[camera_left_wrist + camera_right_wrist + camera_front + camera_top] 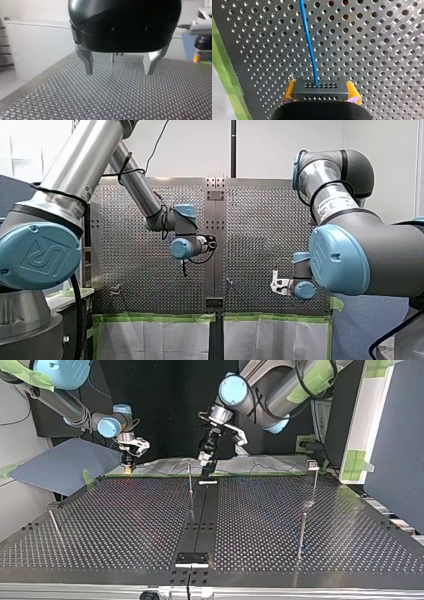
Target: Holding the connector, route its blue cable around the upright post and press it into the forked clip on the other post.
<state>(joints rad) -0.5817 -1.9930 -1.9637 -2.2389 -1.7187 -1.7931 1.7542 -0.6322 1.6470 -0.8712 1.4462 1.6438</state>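
Connector (321,91), one, black, pinched by my right gripper (321,94) between its yellow pads (289,90), long axis running pad to pad, holed face pointing ahead. One blue cable (308,42) leaves that face, running ahead over the perforated table (374,50). My left gripper (119,65) hangs spread, empty, above the table.

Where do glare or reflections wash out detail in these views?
Right wrist view: the perforated table glares bright beyond the connector, but the blue cable reads plainly. Top view: the table's sheen mirrors the upright post. Left wrist view: no hot spot; the black housing of the left gripper hides the table behind it.
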